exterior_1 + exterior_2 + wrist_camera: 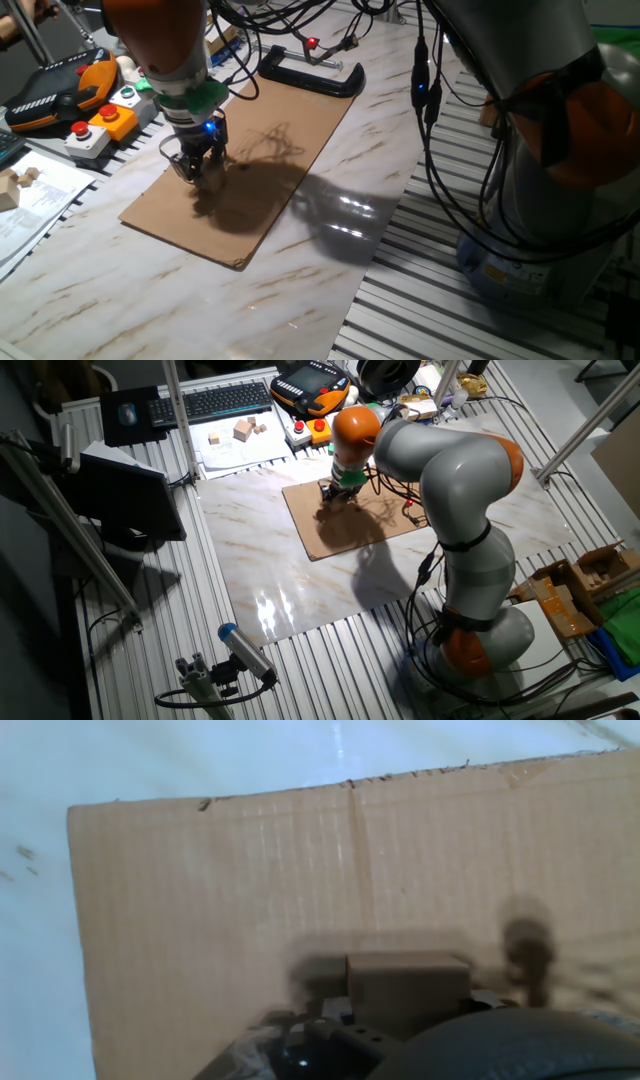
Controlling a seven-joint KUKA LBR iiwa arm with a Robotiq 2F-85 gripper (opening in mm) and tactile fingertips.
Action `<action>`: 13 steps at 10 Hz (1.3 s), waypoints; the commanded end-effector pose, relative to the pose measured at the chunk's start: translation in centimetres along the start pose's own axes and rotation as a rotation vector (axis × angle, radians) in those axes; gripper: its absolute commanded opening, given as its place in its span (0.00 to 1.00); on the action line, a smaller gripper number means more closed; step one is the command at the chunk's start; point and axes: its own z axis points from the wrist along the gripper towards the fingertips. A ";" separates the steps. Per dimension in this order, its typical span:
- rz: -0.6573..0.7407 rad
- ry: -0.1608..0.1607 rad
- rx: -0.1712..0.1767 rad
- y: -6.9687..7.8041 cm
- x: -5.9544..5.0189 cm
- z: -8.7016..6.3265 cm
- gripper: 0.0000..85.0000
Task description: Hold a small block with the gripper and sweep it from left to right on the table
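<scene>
My black gripper points straight down at the left end of a brown cardboard sheet that lies on the white marble table. In the hand view the small block, a plain tan cube, sits between the fingers just over the cardboard, near its edge. The gripper is shut on it. In one fixed view the block shows between the fingers. From the other side the gripper stands at the cardboard's far corner, with the blue light and green ring above it.
A black clamp holds the cardboard's far end. A button box and an orange pendant sit left of the table. Loose wooden pieces lie on paper beyond the table. Cables hang near the arm's base.
</scene>
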 end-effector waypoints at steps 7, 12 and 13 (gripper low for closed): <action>0.014 0.002 -0.001 1.3 0.3 0.3 0.01; 0.021 0.002 0.000 2.1 0.4 0.2 0.01; 0.021 0.003 0.000 2.1 0.4 0.2 0.01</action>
